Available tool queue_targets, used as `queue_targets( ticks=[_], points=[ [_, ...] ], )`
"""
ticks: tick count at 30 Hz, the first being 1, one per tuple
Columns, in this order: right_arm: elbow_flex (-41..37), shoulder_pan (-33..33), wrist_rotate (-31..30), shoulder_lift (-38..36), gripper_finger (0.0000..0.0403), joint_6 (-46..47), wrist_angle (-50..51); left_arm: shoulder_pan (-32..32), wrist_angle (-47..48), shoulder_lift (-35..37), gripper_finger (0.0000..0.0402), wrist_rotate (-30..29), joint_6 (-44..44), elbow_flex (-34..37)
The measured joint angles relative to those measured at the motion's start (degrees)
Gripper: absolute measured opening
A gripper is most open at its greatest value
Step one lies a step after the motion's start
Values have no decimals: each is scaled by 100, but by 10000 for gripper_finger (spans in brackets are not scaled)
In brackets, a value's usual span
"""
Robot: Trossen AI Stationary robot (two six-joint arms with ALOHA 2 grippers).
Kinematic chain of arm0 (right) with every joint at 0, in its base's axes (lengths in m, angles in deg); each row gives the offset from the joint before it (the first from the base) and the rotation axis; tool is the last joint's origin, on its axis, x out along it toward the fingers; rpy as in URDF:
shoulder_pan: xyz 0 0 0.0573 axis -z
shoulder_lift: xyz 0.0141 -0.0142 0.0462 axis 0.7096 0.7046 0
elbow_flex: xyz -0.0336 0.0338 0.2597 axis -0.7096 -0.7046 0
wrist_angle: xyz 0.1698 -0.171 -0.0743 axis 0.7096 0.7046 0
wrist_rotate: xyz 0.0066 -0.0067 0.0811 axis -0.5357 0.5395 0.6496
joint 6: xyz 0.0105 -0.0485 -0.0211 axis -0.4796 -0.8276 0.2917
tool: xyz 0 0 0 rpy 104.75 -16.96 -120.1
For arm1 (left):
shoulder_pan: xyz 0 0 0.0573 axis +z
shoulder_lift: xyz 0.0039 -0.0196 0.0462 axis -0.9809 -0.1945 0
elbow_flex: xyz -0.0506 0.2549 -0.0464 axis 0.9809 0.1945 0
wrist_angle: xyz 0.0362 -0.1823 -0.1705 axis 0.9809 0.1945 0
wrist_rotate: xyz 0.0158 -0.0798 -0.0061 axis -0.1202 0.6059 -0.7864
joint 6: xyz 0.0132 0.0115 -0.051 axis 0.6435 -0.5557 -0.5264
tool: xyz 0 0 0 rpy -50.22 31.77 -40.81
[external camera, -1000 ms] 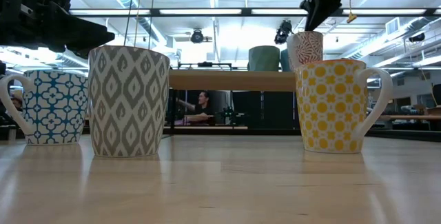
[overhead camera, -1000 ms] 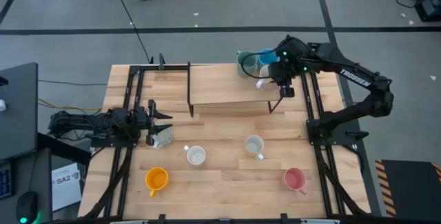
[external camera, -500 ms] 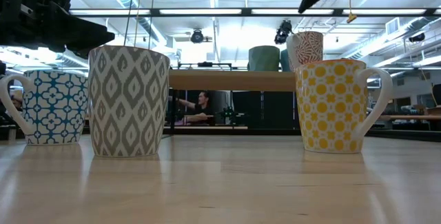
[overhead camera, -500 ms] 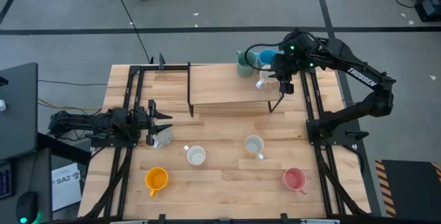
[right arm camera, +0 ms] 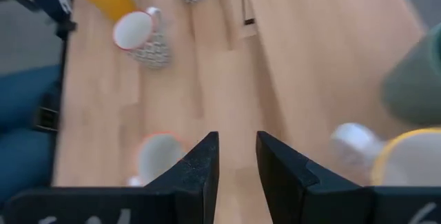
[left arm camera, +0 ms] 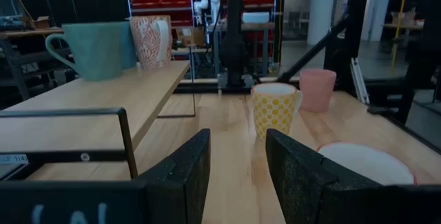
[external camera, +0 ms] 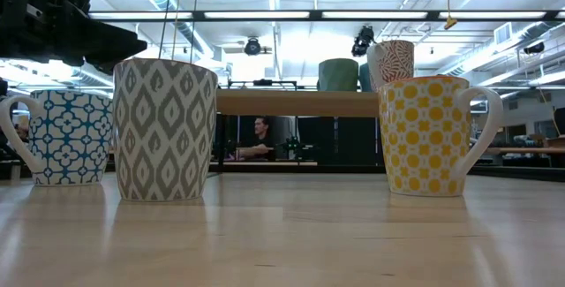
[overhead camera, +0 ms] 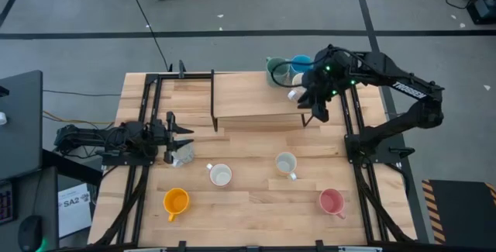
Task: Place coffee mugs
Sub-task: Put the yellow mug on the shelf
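Right gripper (overhead camera: 318, 106) has swung out from over the shelf mugs toward the shelf's near edge since the earlier frame, arm now angled down and inward; nothing else moved.

High view: right arm reaches from the table's (overhead camera: 256, 205) right side over the raised wooden shelf (overhead camera: 248, 97); its gripper hangs empty above the shelf's right end. Dark green mug (overhead camera: 275, 70) and bright blue mug (overhead camera: 298, 66) stand at the shelf's far right corner, a white patterned mug (overhead camera: 297, 93) just beside them. Left arm lies folded at the table's left edge, left gripper (overhead camera: 177, 134) above a blue-patterned mug (overhead camera: 184, 153). On the table's near half: orange mug (overhead camera: 176, 201), white mug (overhead camera: 220, 175), pale mug (overhead camera: 286, 163), pink mug (overhead camera: 332, 201), all apart and upright.

Low view: blue-patterned mug (external camera: 69, 137), grey diamond mug (external camera: 164, 129) and yellow-dotted mug (external camera: 428, 135) stand close up; green and red-patterned mugs on the shelf behind. Person (external camera: 259, 139) in the room under the shelf line.

Left wrist view: left gripper's fingers (left arm camera: 186, 165) parted, empty; yellow-dotted and pink mugs ahead.

Right wrist view: fingers (right arm camera: 200, 162) spread, gripping nothing, looking down on table and mugs.
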Motion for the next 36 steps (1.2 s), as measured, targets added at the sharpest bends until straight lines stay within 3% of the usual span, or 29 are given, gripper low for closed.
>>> queue_targets(
  ticks=[8,14,22,29,36],
  points=[
    [0,-810,-37,0,102,1033,-3,-7,-591,2,148,-2,-778,-9],
    [0,-1326,-456,0,103,1076,-13,-100,-520,-74,148,299,-1392,-360],
    [2,-1647,-638,0,103,1070,-127,-745,301,-1016,148,394,-2004,-1269],
    [2,-1712,-651,0,103,1065,-391,-1630,1728,-2448,148,762,-3795,-2414],
    [2,-1712,-651,0,102,1032,-555,-2517,3433,-3885,148,2061,-6365,-3528]
  ],
)
